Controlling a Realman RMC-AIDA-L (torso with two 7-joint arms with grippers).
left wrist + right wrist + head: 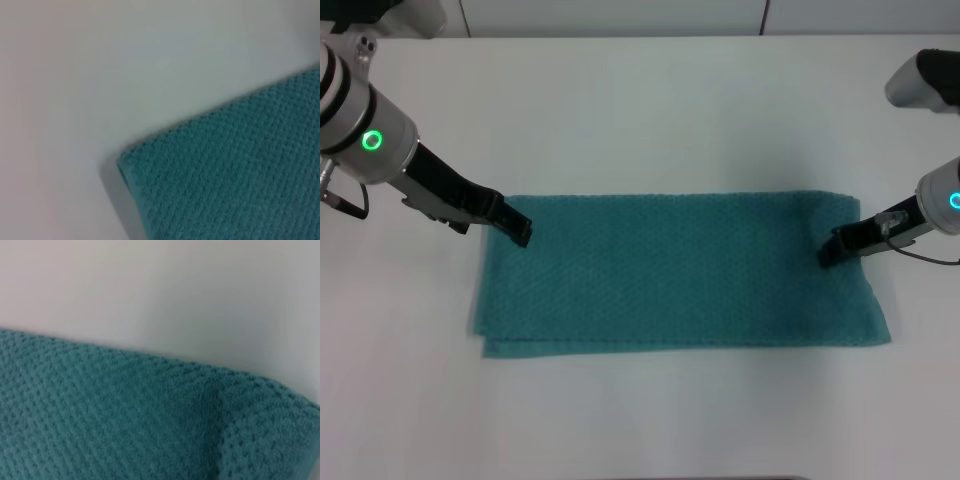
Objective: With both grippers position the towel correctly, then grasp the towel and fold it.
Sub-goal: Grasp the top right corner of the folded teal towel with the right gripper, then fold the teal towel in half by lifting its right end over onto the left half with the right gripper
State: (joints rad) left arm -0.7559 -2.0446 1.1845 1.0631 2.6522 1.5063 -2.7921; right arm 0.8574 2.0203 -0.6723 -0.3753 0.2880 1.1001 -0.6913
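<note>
The teal towel (680, 272) lies flat on the white table, folded double into a long rectangle, with a lower layer peeking out along its near left edge. My left gripper (520, 235) has its black tip over the towel's far left corner. My right gripper (828, 252) has its tip down on the towel near the far right corner, where the cloth bunches slightly. The left wrist view shows a towel corner (131, 161) on the table. In the right wrist view the towel edge (150, 365) runs across, with a raised fold at one end. Neither wrist view shows fingers.
The white table (650, 110) stretches on all sides of the towel. A white-grey part of the robot (925, 78) sits at the far right edge. A wall panel line runs along the back.
</note>
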